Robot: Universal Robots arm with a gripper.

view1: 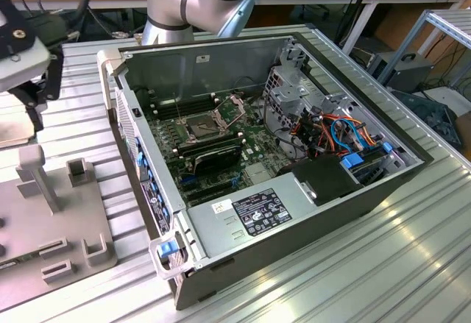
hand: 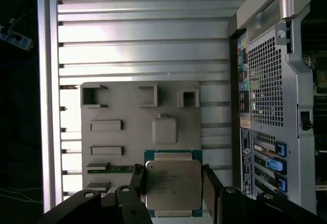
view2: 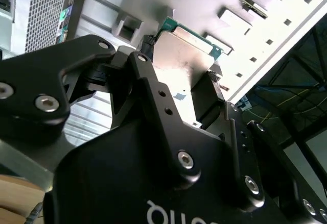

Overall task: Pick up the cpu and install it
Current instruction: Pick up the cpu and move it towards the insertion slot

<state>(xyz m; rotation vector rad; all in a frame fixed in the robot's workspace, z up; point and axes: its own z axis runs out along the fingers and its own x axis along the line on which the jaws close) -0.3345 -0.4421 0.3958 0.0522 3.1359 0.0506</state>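
Observation:
The cpu (hand: 172, 184) is a square chip with a silver lid and green edges. It sits between the two black fingers of my gripper (hand: 172, 175), which is shut on its two opposite sides. The second wrist view shows the cpu (view2: 186, 55) clamped the same way. Below it lies a grey fixture plate (hand: 127, 112) with several raised holders. In the exterior view the arm's head (view1: 18, 58) hangs at the far left, above that plate (view1: 51, 220). The open computer case (view1: 412, 162) lies to its right. The motherboard's cpu socket (view1: 200, 124) has its retaining frame lifted.
The case lies on a ribbed aluminium table (view1: 383, 264). Inside it are a black cooler block (view1: 210, 157), a power supply (view1: 254, 213), and drive cages with orange and blue cables (view1: 338, 132). The arm's base (view1: 184, 3) stands behind the case. Benches and cables are in the background.

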